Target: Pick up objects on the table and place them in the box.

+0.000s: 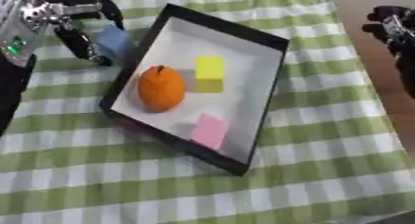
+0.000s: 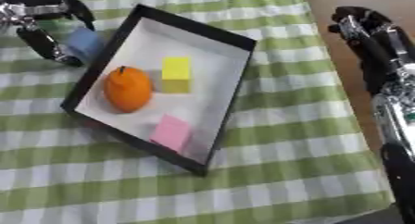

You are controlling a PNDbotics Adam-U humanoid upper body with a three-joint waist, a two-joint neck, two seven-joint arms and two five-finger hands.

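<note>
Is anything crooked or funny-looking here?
The box sits askew on the checked cloth, corners pointing diagonally. The left hand holds a blue block just outside it. Nothing looks spilled or broken.

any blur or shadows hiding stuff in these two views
Left eye view: soft all over; the left hand smears against a blue object, so the grip is unclear. The orange and yellow block throw only faint shadows in the box. Right eye view: the right hand is blurred too.
</note>
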